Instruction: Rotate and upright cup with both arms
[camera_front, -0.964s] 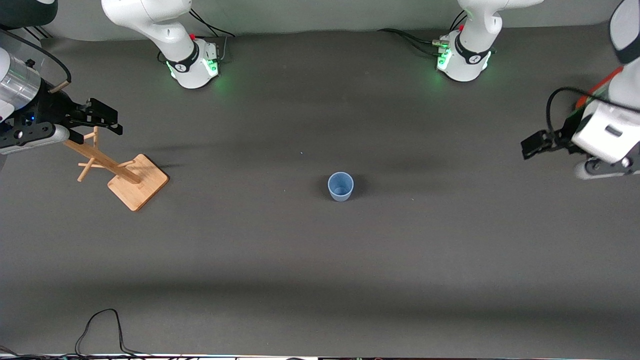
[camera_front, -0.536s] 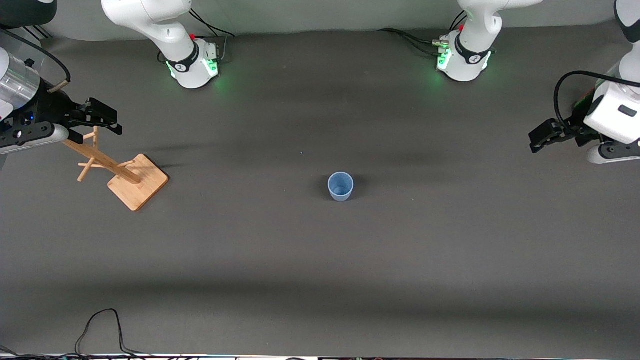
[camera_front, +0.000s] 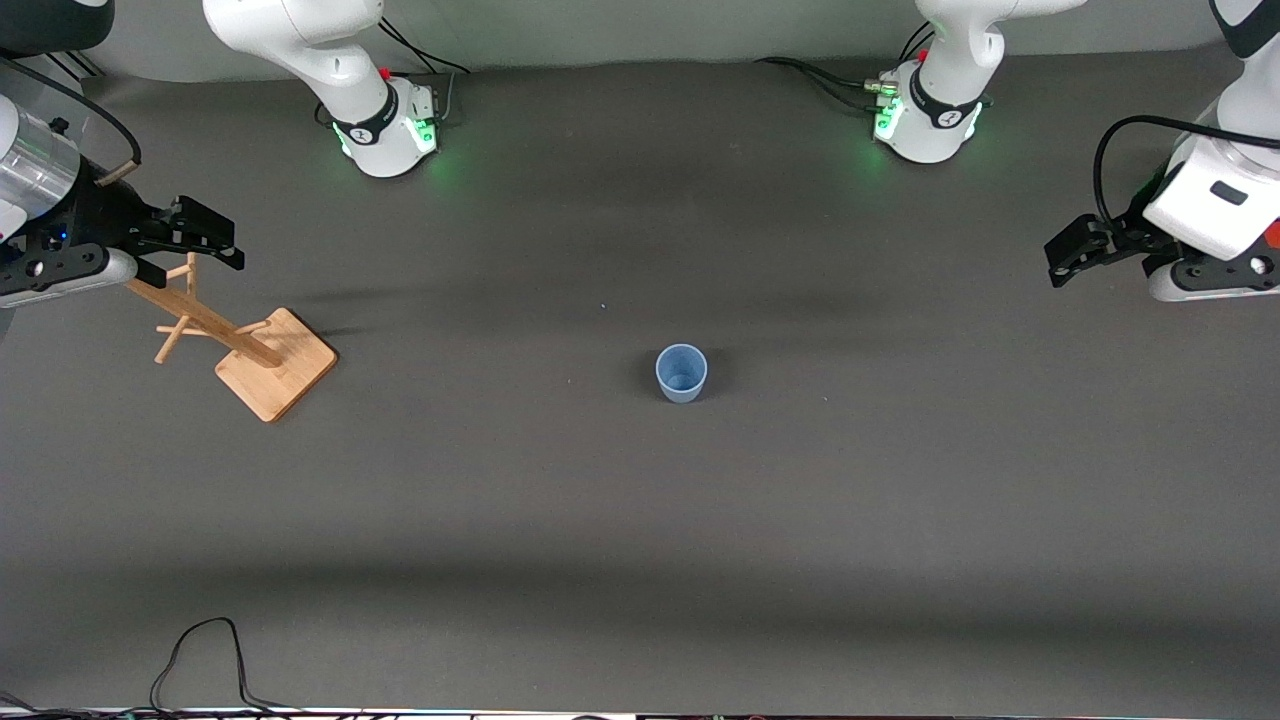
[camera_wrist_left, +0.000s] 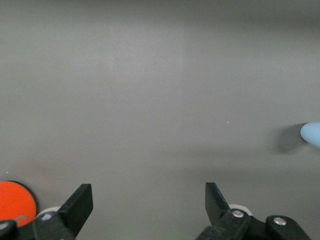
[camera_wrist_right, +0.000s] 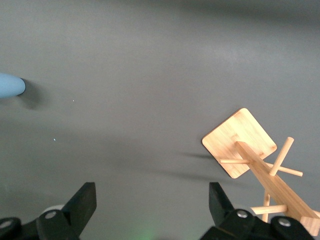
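Observation:
The pale-blue cup (camera_front: 681, 373) stands mouth up in the middle of the dark table, and no gripper touches it. My left gripper (camera_front: 1072, 252) hangs open and empty over the left arm's end of the table. In the left wrist view the cup (camera_wrist_left: 311, 134) just shows at the frame's edge, well away from the left gripper (camera_wrist_left: 149, 200). My right gripper (camera_front: 205, 240) is open and empty over bare table beside a wooden rack. The right wrist view shows the cup (camera_wrist_right: 10, 84) at its edge, with the right gripper (camera_wrist_right: 152, 200) wide apart over bare table.
A wooden peg rack (camera_front: 275, 365) on a square base stands at the right arm's end of the table and shows as the rack (camera_wrist_right: 240, 142) in the right wrist view. A black cable (camera_front: 200, 650) loops at the table's edge nearest the front camera.
The left arm's hand has turned and shifted a little toward the bases' side of the table. The right arm and the cup have not moved.

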